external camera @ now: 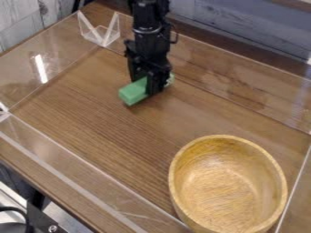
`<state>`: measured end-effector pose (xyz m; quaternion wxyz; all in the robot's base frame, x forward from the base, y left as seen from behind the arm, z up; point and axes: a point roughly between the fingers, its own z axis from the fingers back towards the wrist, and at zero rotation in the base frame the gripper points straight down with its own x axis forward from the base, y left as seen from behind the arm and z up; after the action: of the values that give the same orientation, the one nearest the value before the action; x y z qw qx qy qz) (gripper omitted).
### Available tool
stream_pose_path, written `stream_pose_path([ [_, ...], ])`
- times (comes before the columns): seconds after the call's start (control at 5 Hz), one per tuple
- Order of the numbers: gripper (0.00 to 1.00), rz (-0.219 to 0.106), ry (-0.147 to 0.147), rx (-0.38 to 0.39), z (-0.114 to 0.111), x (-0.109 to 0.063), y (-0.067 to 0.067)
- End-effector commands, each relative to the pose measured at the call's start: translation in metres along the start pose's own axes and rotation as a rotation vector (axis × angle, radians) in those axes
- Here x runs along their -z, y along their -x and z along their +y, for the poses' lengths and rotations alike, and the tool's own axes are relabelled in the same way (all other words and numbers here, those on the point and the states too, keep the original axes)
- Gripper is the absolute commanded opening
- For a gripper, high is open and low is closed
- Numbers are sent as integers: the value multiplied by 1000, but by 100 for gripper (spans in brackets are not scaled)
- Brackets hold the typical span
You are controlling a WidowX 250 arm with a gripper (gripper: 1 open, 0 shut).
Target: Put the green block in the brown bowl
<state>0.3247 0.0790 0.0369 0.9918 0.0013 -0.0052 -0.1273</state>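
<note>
blk (136, 90): brt green | bowl (227, 188): lt brown, grained | table (85, 118): dk wood

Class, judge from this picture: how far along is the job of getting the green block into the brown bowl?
Done: the gripper is down over the green block, jaws closed on it. In hand: the grasp; the block is just off the table. Left: carrying and dropping it into the empty brown bowl.
</note>
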Motion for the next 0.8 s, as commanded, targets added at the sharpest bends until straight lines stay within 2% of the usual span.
stream_pose_path([
  [0.0,0,-61,-41,-1,4,-29,-16],
  [0.2,0,-74,-50,-4,4,-38,-23],
  [0.6,0,-125,-59,-10,2,-48,-44],
])
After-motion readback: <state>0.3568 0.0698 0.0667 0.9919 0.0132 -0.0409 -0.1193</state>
